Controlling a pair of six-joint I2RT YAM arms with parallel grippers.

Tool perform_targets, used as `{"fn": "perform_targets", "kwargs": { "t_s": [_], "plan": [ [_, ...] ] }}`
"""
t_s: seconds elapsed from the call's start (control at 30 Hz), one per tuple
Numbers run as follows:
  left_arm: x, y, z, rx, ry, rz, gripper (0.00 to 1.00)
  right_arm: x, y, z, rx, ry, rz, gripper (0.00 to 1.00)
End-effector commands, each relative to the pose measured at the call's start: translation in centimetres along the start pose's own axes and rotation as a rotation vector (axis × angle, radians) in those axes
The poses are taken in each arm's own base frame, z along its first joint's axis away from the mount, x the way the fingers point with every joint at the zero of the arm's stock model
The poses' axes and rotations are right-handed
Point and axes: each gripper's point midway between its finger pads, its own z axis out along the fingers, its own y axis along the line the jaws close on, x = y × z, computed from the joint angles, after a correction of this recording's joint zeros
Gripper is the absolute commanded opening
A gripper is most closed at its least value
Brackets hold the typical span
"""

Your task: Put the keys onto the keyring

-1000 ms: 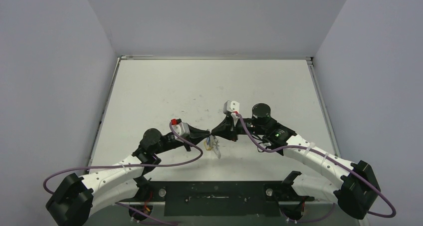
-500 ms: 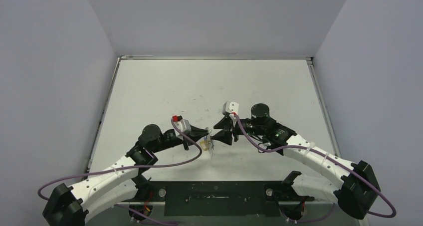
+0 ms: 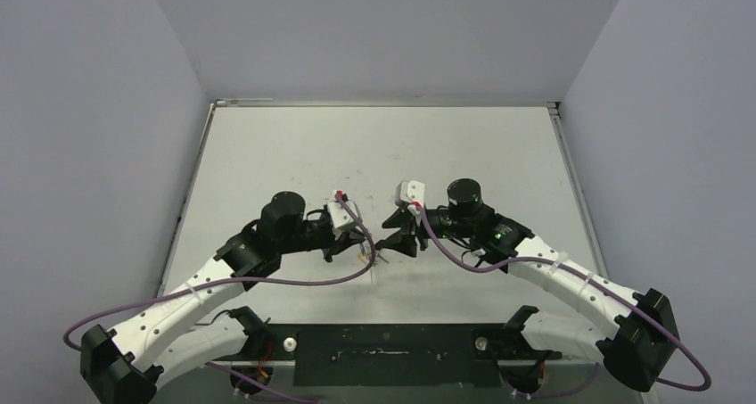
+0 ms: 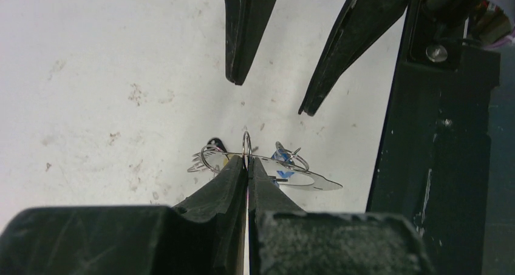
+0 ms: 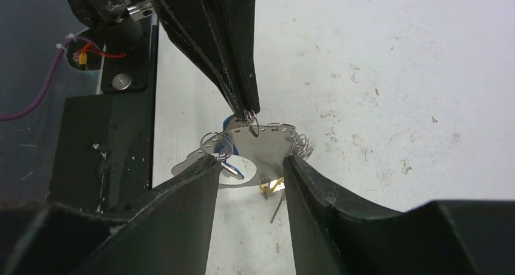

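Left wrist view: left gripper (image 4: 248, 163) pinched fully together on the keyring (image 4: 209, 158) wire, at the spot where a small loop (image 4: 246, 142) stands up out of the fingertips.
Keyring: thin silvery hoop, seen nearly edge-on at the left fingertips. In the top view the bunch lies toward 6 o'clock of the table (image 4: 91, 74), between the two arms. It hangs clear of the surface.
Keys: blue-headed key (image 4: 282, 155) at 3 o'clock of the pinch, black head (image 4: 214, 142) at 10 o'clock. A yellow head (image 5: 272, 184) shows in the right wrist view at 5 o'clock of the pinch. Whether each is already threaded — cannot tell.
Right gripper (image 5: 249, 159): jaws parted to a middling gap, holding nothing, both fingers short of the bunch and close to the wire. Contact cannot be told.
Handling: judged very light. Wire springy and slick; keys small, stiff, free to swing and slide along the hoop — likely to twist out of a loose pinch.
Where to take hold: the hoop on bare wire, away from the hanging keys. A key by its plastic head, flat faces between the pads, its eye left clear for the wire.
Risk: squeezing the hoop across its width may bend it.
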Motion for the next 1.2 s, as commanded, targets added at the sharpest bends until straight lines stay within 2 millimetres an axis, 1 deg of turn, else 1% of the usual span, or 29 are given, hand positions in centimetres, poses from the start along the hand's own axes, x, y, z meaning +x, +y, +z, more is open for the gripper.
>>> {"fn": "perform_targets", "kwargs": {
  "t_s": [0.0,0.17,0.27,0.5,0.57,0.63,0.73,0.9,0.93,0.97,1.17],
  "plan": [
    [0.2,-0.2,-1.0,0.022,0.103,0.037,0.00,-2.6,0.5,0.5,-0.064,-0.058,-0.067,0.44],
    [0.3,-0.5,-0.8,0.043,0.132,0.036,0.00,-2.5,1.4,1.9,-0.121,-0.054,-0.057,0.41],
    [0.3,-0.6,-0.6,0.047,0.127,0.043,0.00,-2.6,1.3,2.7,-0.132,-0.071,-0.046,0.39],
    [0.2,-1.0,-0.2,0.062,0.111,0.046,0.00,-2.0,0.9,4.0,-0.141,-0.077,-0.019,0.32],
    [0.3,-1.0,-0.2,0.061,0.112,0.047,0.00,-1.9,1.0,4.3,-0.154,-0.079,-0.009,0.27],
    [0.4,-1.0,-0.2,0.061,0.115,0.046,0.00,-1.7,1.0,4.7,-0.164,-0.075,0.001,0.19],
    [0.4,-1.0,-0.2,0.058,0.113,0.046,0.00,-1.5,1.0,4.9,-0.169,-0.064,0.010,0.12],
    [0.4,-1.0,-0.2,0.057,0.112,0.049,0.00,-0.7,1.1,4.8,-0.176,-0.033,0.006,0.10],
    [0.4,-1.0,-0.2,0.056,0.110,0.049,0.00,-0.7,1.2,4.7,-0.179,-0.034,0.003,0.06],
    [0.4,-1.0,-0.2,0.055,0.112,0.050,0.00,-0.7,1.3,4.7,-0.181,-0.035,0.002,0.00],
    [0.7,-0.6,-0.2,0.027,0.110,0.047,0.00,-0.7,1.4,4.5,-0.185,-0.037,-0.003,0.00]
  ]
}}
